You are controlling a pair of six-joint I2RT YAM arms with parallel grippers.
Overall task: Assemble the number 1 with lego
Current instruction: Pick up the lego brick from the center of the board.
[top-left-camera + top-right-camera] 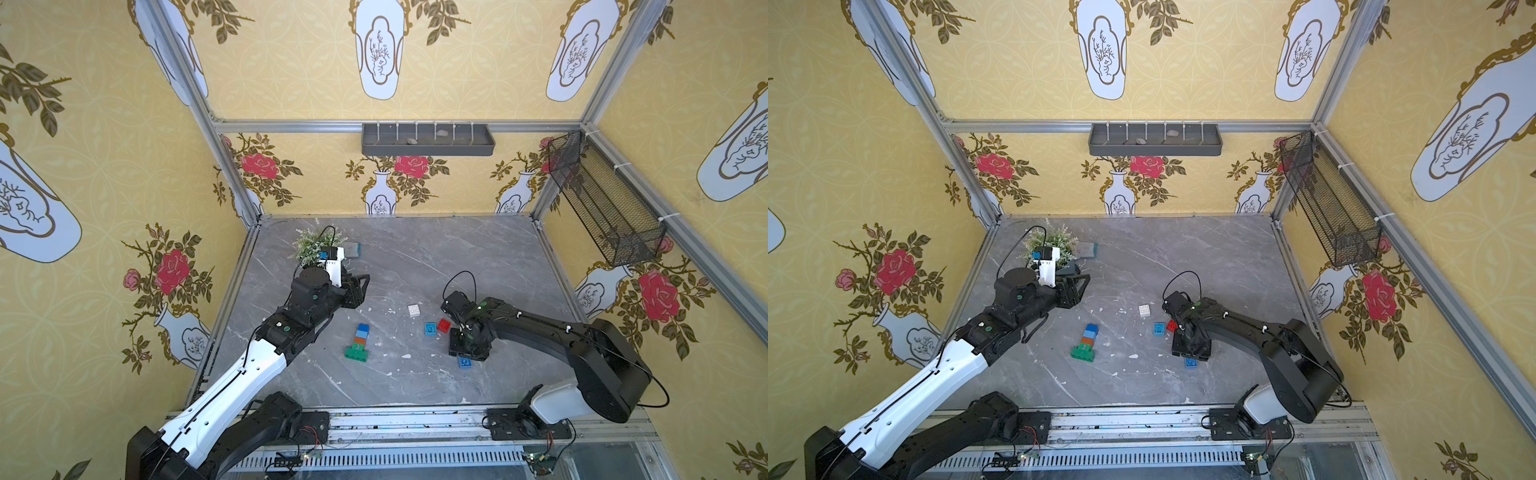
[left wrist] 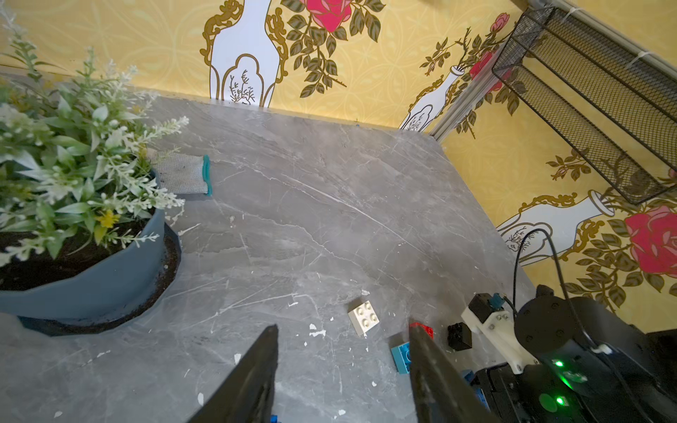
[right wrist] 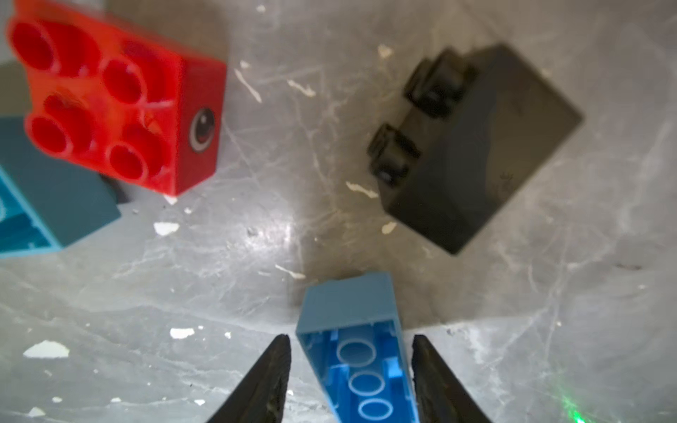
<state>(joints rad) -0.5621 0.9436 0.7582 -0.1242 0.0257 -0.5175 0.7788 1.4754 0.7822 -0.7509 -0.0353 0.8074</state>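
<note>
Your right gripper (image 3: 351, 338) straddles the long blue brick (image 3: 351, 311), which is hollow side up; you cannot tell whether the jaws are pinching it; your left gripper (image 2: 342, 326) hangs wide and empty; the stack (image 1: 358, 340) lies mid-table, well left of that brick; the red brick (image 3: 117, 95) and black brick (image 3: 476, 146) sit loose nearby.

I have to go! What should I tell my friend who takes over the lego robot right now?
Left gripper: open, empty, near the plant.
Right gripper: jaws on either side of the long blue brick; can't tell if it grips.
Done: stack of green, orange, light blue and blue.
Loose bricks: white, teal, red, black.
Left to do: probably add the long blue brick, then finish the 1.
</note>
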